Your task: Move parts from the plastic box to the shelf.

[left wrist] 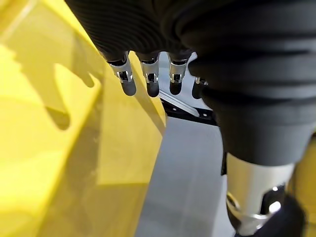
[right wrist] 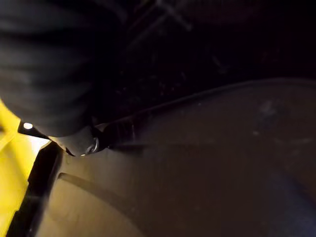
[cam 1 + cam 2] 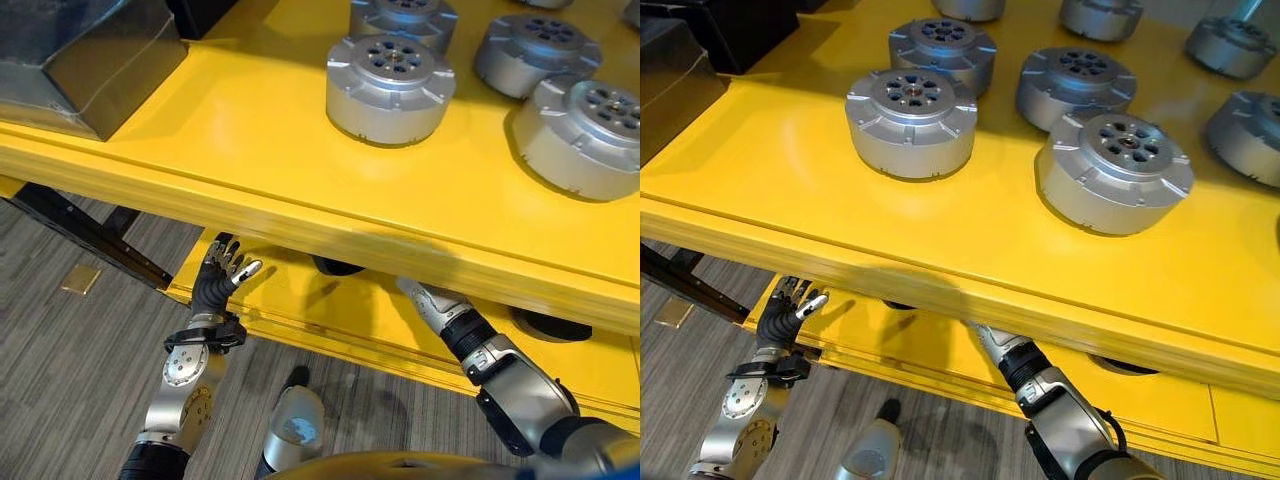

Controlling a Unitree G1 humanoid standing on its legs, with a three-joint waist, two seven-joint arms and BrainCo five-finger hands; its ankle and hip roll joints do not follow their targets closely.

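Several round silver metal parts [image 3: 910, 122] sit on the top board of the yellow shelf [image 3: 250, 170]. Your left hand [image 3: 222, 272] hangs below that board's front edge, fingers straight and spread, holding nothing. Your right hand [image 3: 425, 300] reaches under the board toward the lower level; its fingers are hidden, so you cannot tell their state. Risk: raising either arm from here would likely knock it against the board's underside and jolt the parts above.
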